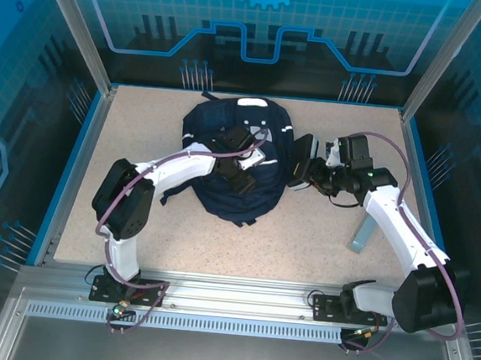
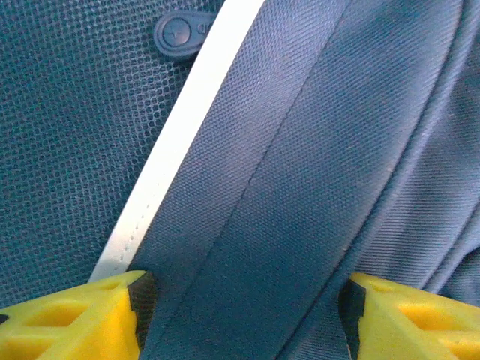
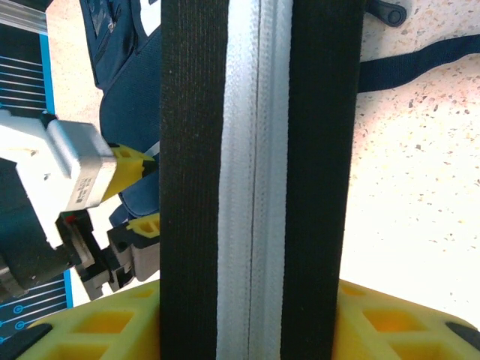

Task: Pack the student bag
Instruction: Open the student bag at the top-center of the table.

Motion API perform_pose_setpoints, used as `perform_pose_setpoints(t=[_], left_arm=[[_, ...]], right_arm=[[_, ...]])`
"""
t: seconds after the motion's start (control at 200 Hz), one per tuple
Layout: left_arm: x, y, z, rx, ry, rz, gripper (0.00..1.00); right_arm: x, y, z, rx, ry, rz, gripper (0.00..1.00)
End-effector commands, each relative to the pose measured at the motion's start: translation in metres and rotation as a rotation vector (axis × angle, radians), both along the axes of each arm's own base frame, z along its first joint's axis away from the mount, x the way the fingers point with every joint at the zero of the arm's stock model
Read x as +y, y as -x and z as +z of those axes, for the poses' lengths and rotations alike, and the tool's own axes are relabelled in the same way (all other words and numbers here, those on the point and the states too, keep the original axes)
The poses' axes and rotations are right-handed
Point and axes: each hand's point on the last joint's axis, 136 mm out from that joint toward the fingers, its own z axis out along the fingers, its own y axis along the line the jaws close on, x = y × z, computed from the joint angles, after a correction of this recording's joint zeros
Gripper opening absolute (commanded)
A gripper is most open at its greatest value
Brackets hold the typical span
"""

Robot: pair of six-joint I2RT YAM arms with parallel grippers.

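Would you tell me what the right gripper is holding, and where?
The right gripper pinches a black pouch with a white zipper, gripped across its width.

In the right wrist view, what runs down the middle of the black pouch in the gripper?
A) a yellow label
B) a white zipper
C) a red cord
B: a white zipper runs lengthwise down the black pouch held by the right gripper.

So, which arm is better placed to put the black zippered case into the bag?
Right: the right hand grips the black zippered case beside the student bag. The left hand sits on the bag, fingers astride a fabric fold, probably to open it.
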Motion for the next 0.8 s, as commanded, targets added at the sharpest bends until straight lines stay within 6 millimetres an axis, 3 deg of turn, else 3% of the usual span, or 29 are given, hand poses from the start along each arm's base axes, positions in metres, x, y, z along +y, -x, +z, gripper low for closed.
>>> perform_pose_setpoints(t=[0.0,0.125,0.25,0.585,0.795], left_arm=[[0.004,-0.004,-0.007,-0.003,-0.103,-0.085,0.63],[0.012,-0.008,-0.015,0.003,-0.185,-0.100,0.52],[0.011,-0.013,-0.001,-0.037,-0.177,-0.101,0.37],[0.000,-0.028,0.097,-0.310,-0.006,-0.054,0.14],[0.002,-0.033,0.153,-0.470,0.120,0.027,0.07]], right_arm=[[-0.002,0.003,0.005,-0.004,-0.020,-0.002,0.51],[-0.002,0.005,0.006,-0.004,-0.022,-0.001,0.51],[-0.003,0.006,0.006,-0.005,-0.021,-0.005,0.52],[-0.003,0.010,0.003,0.008,-0.030,-0.013,0.52],[0.018,0.017,-0.003,0.036,-0.109,0.045,0.53]])
